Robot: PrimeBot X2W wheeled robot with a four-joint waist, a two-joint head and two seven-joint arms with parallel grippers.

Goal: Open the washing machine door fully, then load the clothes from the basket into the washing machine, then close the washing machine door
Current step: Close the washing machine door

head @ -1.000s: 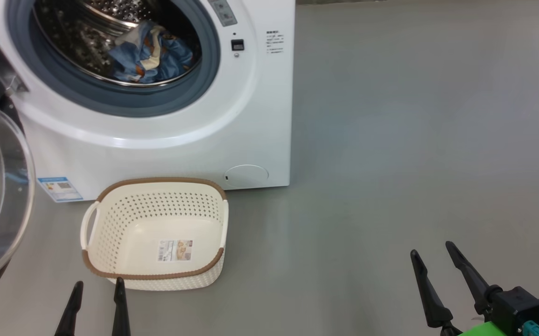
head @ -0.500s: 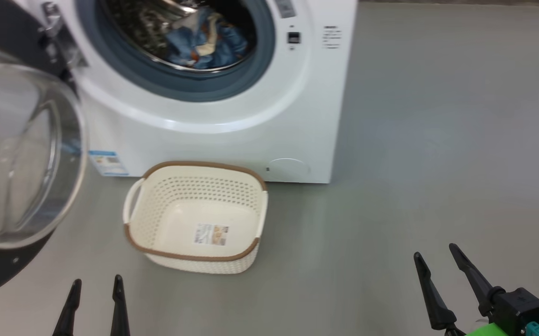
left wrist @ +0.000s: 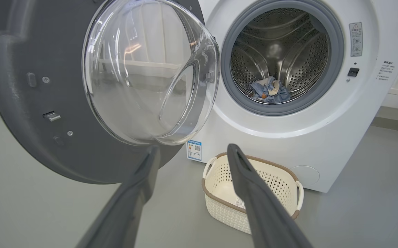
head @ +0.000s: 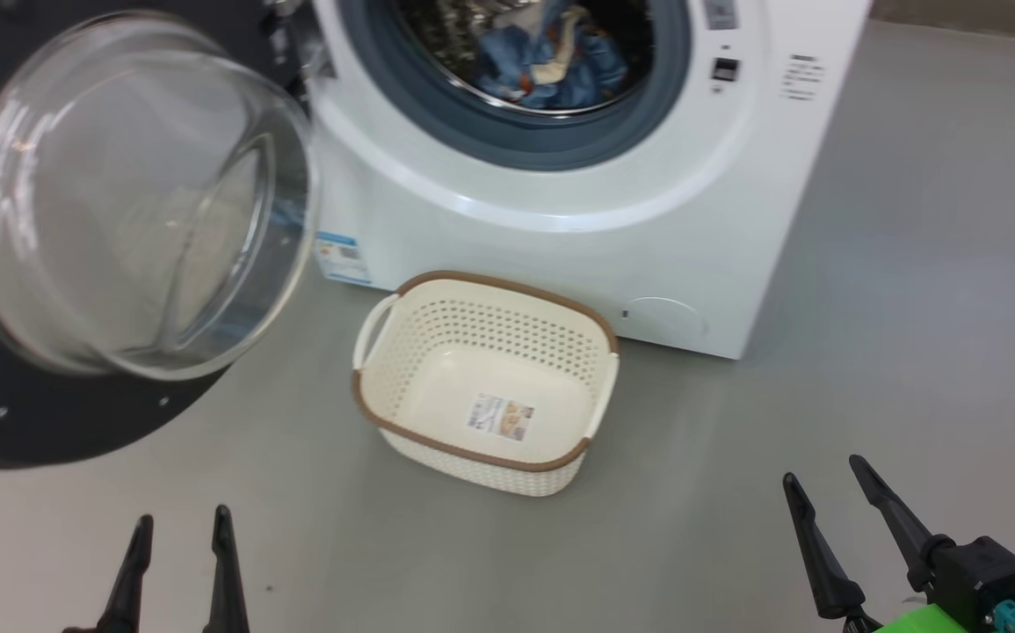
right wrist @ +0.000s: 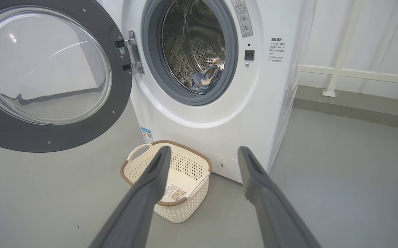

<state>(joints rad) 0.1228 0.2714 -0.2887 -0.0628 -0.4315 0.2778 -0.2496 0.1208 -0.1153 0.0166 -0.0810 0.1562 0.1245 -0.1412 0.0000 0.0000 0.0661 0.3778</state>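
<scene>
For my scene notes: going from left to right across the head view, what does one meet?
Door → basket → right gripper

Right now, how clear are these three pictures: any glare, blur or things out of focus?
Head view: even light, slightly soft overall, pale sheen on the washing machine door glass. Left wrist view: bright reflections in that glass; the left gripper looms large and out of focus. Right wrist view: drum and basket crisp, the right gripper blurred up close.
</scene>
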